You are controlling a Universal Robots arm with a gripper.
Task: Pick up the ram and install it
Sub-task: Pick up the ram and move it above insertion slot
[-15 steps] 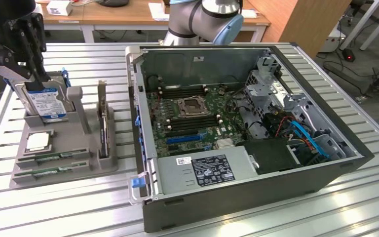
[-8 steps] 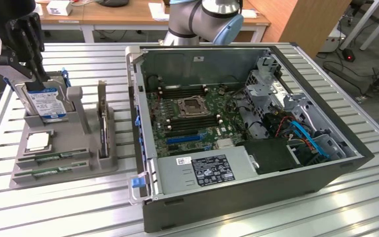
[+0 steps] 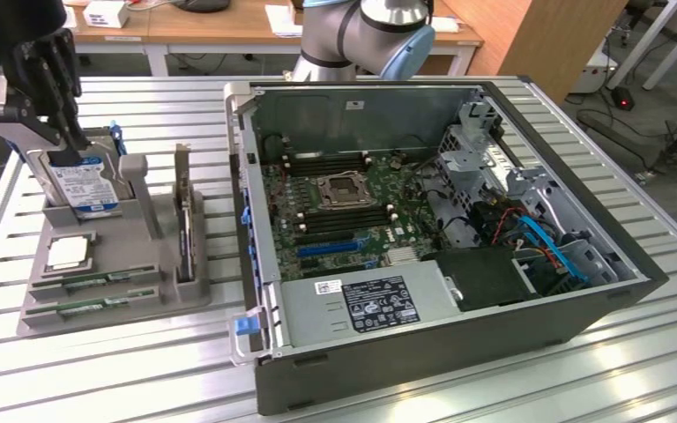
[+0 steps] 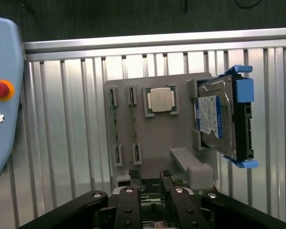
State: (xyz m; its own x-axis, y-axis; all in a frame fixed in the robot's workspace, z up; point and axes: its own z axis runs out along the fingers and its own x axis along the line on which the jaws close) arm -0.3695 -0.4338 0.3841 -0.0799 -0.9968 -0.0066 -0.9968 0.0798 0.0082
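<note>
Black gripper (image 4: 150, 177) is seen up close, fingers part open, nothing pinched. Just ahead of it, two thin green ram sticks (image 4: 116, 126) are stood on edge in the grey plastic holder (image 4: 176, 138), tops exposed. A silver-and-blue hard drive (image 4: 218, 117) is stood upright off to one side; ribbed metal tabletop (image 4: 62, 119) is left open around.

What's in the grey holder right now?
A ram stick, a second stick, both in slots, a processor, an upright hard drive, a card on edge. The tool covers most of the card in the wrist view.
</note>
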